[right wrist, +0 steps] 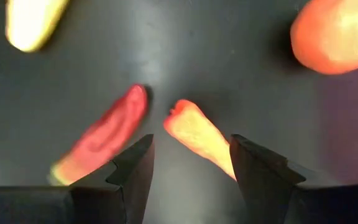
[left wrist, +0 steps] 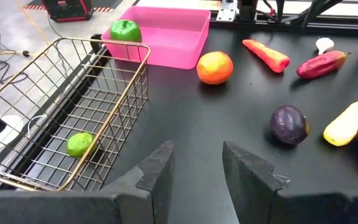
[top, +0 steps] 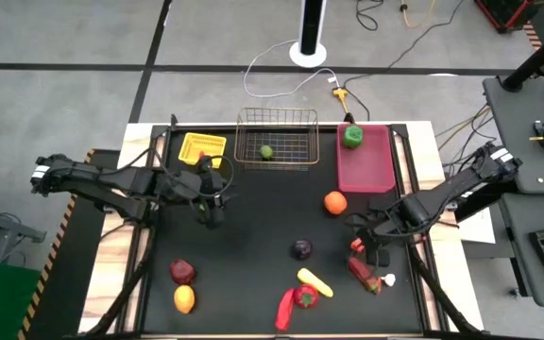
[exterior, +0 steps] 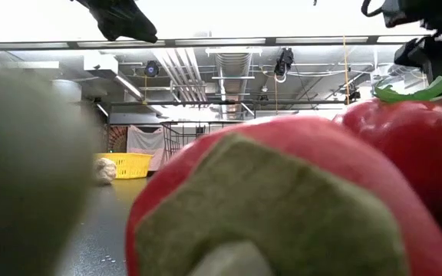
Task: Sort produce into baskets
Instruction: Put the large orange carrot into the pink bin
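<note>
Right end effector (right wrist: 191, 163) open, empty, over orange carrot (right wrist: 199, 134), partly hidden in high view; left end effector (left wrist: 196, 167) part-open, empty.

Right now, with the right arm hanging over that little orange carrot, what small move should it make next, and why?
Probably lower the right gripper straight down over the carrot. Its fingers stand open and empty, with the carrot's near end lying between them on the black table. A red pepper lies close beside it, so shifting slightly toward the carrot first might avoid catching both.
</note>
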Tool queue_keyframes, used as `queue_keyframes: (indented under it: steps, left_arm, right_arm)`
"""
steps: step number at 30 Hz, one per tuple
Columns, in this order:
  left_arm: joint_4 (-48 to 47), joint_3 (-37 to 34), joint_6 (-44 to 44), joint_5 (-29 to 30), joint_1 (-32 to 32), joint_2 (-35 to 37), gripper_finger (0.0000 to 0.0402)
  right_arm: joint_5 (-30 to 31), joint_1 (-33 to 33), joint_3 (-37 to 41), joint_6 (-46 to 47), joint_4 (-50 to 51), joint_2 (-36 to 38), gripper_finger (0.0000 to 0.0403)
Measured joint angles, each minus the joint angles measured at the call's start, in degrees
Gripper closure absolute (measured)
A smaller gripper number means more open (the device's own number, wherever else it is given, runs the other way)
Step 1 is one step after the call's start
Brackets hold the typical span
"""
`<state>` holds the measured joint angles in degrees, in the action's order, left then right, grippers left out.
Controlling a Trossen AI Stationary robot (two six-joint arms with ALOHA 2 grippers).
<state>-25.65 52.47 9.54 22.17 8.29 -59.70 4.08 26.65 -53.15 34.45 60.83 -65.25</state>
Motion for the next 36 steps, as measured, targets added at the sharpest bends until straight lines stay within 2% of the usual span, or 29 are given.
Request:
queue_keyframes:
  steps: [8,13,22,36]
  left_arm:
    - [0.0,0.0,-1.2,0.0,0.0,0.0,0.0282]
    - [0.0,0.0,-1.4,0.0,0.0,-0.1,0.0282]
    - [0.1,-0.1,-1.4,0.0,0.0,-0.1,0.0282]
    - [0.3,-0.1,-1.4,0.0,0.0,-0.1,0.0282]
  right_arm:
    - [-0.1,0.0,-0.1,-5.8,2.0,-10.8,0.0202]
    - [-2.7,0.0,-0.1,-7.7,3.2,-16.1,0.0202]
    - [-2.6,-0.2,-0.2,-12.1,3.5,-19.5,0.0202]
    - [-3.0,-4.2,0.0,-17.9,0.5,-26.5,0.0202]
